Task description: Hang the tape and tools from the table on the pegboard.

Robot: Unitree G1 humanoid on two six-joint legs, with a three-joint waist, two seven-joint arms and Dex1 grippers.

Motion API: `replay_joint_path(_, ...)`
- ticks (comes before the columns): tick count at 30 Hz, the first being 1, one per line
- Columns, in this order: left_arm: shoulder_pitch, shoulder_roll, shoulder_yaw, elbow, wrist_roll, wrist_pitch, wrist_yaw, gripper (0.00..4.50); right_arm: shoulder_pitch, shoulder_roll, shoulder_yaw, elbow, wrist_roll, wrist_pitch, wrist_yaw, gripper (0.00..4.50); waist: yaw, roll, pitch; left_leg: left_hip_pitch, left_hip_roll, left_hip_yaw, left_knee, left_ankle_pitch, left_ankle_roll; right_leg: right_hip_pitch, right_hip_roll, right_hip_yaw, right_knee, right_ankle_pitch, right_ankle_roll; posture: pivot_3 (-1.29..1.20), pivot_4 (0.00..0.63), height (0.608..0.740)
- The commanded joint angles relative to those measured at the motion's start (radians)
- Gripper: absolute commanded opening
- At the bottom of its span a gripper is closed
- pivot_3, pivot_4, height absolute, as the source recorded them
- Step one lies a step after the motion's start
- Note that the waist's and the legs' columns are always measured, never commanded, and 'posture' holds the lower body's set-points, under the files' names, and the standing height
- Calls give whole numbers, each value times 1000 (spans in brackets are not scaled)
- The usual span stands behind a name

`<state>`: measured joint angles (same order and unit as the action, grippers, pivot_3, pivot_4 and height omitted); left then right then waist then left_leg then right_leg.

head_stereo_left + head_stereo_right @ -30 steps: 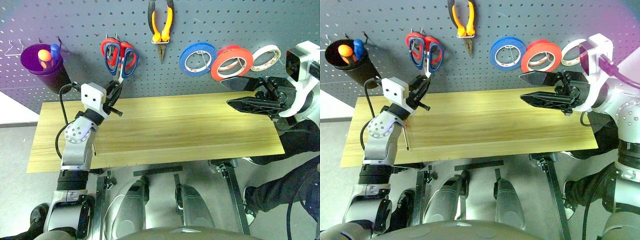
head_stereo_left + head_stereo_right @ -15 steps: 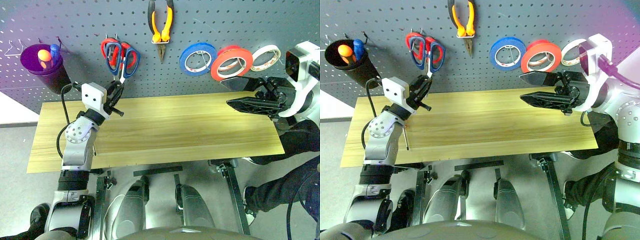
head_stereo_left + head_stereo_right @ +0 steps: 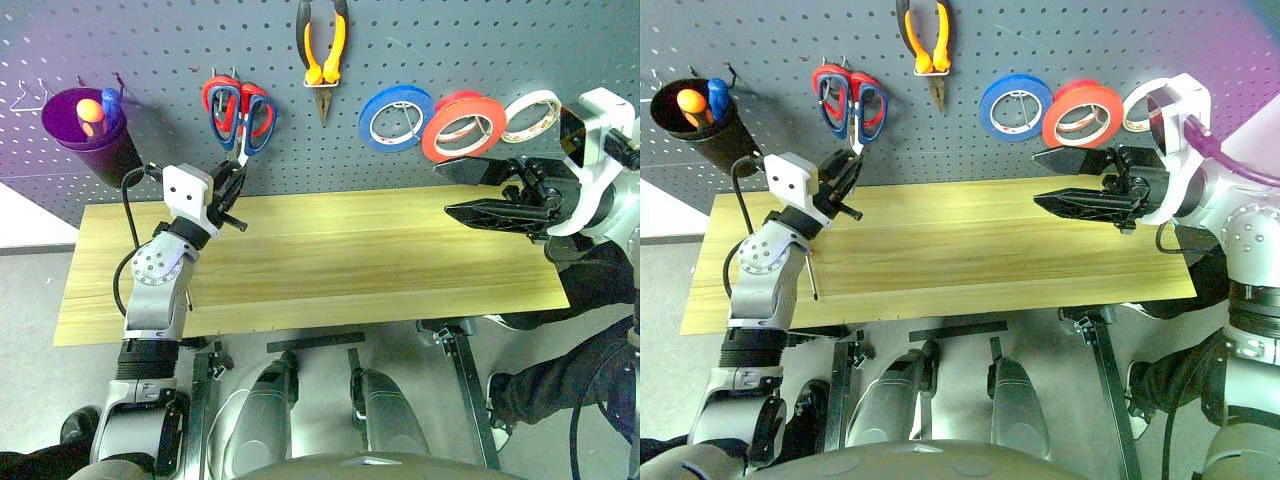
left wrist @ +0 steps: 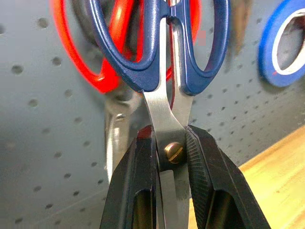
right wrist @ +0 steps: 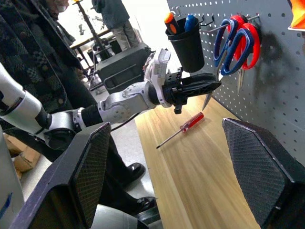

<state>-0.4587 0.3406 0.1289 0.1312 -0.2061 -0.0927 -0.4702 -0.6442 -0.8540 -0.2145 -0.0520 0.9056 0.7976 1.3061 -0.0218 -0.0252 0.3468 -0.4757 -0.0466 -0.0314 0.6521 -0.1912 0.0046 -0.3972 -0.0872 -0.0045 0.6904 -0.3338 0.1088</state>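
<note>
Head views: since a second ago only the open-jawed right gripper [image 3: 470, 192] shifted slightly; left wrist: left gripper [image 4: 170, 157] stays clamped on the blue-handled steel scissors [image 4: 164, 71] already hooked on the dark grey perforated pegboard [image 4: 43, 119]; right wrist: small red-handled screwdriver [image 5: 183, 128] remains on the pale wooden table [image 5: 200, 181].

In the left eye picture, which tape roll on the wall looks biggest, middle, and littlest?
1. Orange-red tape roll, the largest.
2. Blue tape roll, a little smaller.
3. White tape roll, the smallest.

All hang side by side on the pegboard.

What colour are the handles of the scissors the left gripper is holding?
Dark blue handles on the scissors, clearest in the left wrist view.
</note>
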Motion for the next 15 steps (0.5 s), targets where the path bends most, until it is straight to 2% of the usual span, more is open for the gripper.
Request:
replay_joint_path(1, -31, -16, 3, 9, 4, 8, 37, 564, 12, -1, -33, -37, 9, -17, -11, 3906, 1, 0, 0, 0, 0, 0, 0, 0, 0, 0, 0, 0, 0, 0, 0, -130, 265, 740)
replay_joint_path(4, -38, -16, -26, 12, -5, -62, -36, 564, 22, -9, -34, -33, 2, -25, -6, 3906, -2, 0, 0, 0, 0, 0, 1, 0, 0, 0, 0, 0, 0, 0, 0, -137, 258, 740)
replay_joint_path(6, -57, -19, -15, 38, 23, -38, 17, 547, 23, -14, -33, -29, -1, -29, -2, 3906, -4, 0, 0, 0, 0, 0, 1, 0, 0, 0, 0, 0, 0, 0, 0, -144, 253, 740)
replay_joint_path(8, -69, -19, -4, 48, 13, -26, 25, 547, 25, -14, -34, -33, -1, -33, -4, 3906, -2, 0, -2, 0, 0, 0, 1, 0, 0, 0, 0, 0, 1, 0, 0, -146, 254, 740)
replay_joint_path(9, -58, -22, -17, 34, -18, -52, -31, 547, 28, -11, -36, -33, -2, -37, -8, 3906, -4, 0, -2, 0, 0, 0, 1, 0, 0, 0, 0, 0, 1, 0, 0, -149, 248, 740)
replay_joint_path(11, -51, -19, -22, 42, 23, -62, 9, 547, 37, -9, -37, -38, 0, -38, -11, 3906, -8, 0, -3, 0, 0, 1, 2, 0, 0, 0, 0, 0, 1, 0, 0, -149, 248, 740)
replay_joint_path(15, -56, -15, -11, 32, 14, -65, 14, 547, 52, -12, -42, -50, 5, -42, -11, 3906, -16, 0, -3, 0, 0, 1, 2, 0, 0, 0, 0, 0, 1, 0, 1, -147, 243, 740)
